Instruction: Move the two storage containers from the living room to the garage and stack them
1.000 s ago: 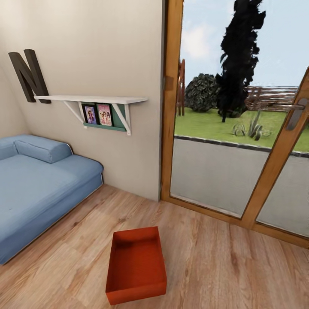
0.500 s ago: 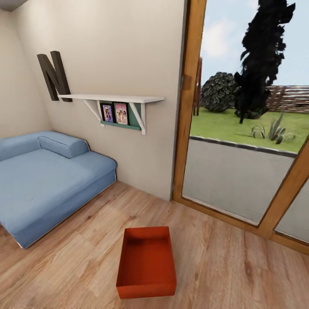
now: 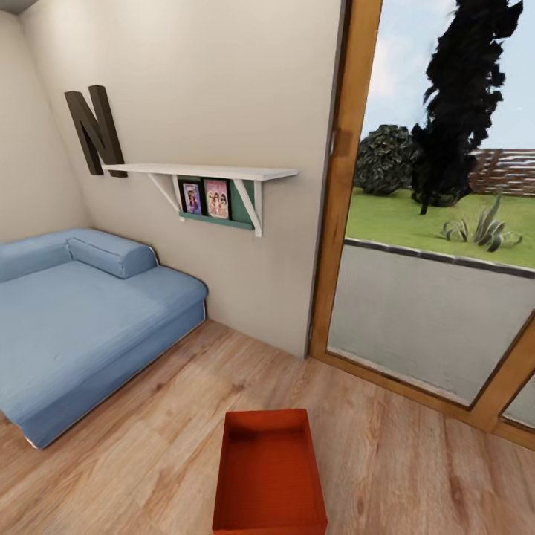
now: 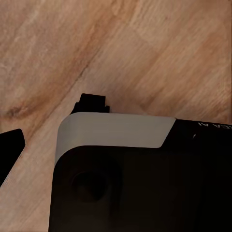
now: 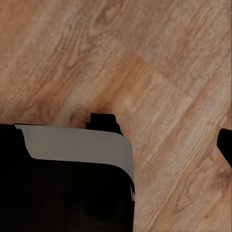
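Since the earlier frames the whole head view has shifted: wall shelf [image 3: 204,174], sofa [image 3: 74,312] and glass door [image 3: 438,312] all sit further right and the storage container [image 3: 269,475] lower, so this is camera and base motion, not the bin's own. One orange-red container stands lidless and upright on the wood-plank floor [image 3: 148,446] of the living room, low and central in the head view, its near wall cut by the frame edge. Its long axis runs away from the robot, roughly along the line of approach.

Left wrist view: dark and pale robot bodywork [image 4: 125,169] over bare planks, with a dark sliver at the frame edge that may be a finger. Right wrist view: much the same, bodywork [image 5: 67,174] over planks. Neither shows whether its claw is spread or pressed together; I cannot tell.

Judgement: the bin lies ahead of both claws, near the midline, so neither arm is clearly nearer. A grasp would likely take the two long walls, one from each side.
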You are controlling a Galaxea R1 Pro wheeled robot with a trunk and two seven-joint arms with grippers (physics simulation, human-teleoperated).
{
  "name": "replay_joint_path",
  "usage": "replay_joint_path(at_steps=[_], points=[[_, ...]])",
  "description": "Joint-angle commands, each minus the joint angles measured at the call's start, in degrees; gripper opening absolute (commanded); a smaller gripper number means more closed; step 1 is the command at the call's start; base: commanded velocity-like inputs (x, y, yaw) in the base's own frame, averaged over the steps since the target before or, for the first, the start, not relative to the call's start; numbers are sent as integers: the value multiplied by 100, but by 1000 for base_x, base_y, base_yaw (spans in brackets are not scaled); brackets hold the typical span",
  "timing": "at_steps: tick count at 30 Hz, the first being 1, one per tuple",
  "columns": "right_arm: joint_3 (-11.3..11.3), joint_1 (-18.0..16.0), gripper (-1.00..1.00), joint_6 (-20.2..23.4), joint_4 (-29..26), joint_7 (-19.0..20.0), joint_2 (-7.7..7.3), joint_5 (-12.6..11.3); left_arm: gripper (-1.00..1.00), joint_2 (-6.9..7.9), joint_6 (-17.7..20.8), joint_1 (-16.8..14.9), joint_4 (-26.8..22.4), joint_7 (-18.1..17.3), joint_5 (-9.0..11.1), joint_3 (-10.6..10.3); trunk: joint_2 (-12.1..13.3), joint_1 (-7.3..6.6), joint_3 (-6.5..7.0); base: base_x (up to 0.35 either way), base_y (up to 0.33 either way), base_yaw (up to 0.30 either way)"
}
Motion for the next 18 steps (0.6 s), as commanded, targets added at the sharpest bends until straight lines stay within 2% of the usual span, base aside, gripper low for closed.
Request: replay_joint_path(at_steps=[1, 8, 18], points=[[48, -7, 100, -32, 17, -6, 5, -55, 100, -1, -4, -3, 2, -7, 54, 11, -2, 2, -5, 185, 36, 0], [48, -7, 100, -32, 17, -6, 4, -55, 100, 1, -1, -3, 2, -7, 53, 15, -2, 2, -5, 86, 8, 0], [48, -6, 100, -32, 17, -6, 4, -55, 100, 3, -5, -3, 2, -7, 53, 15, -2, 2, -5, 277, -34, 0]])
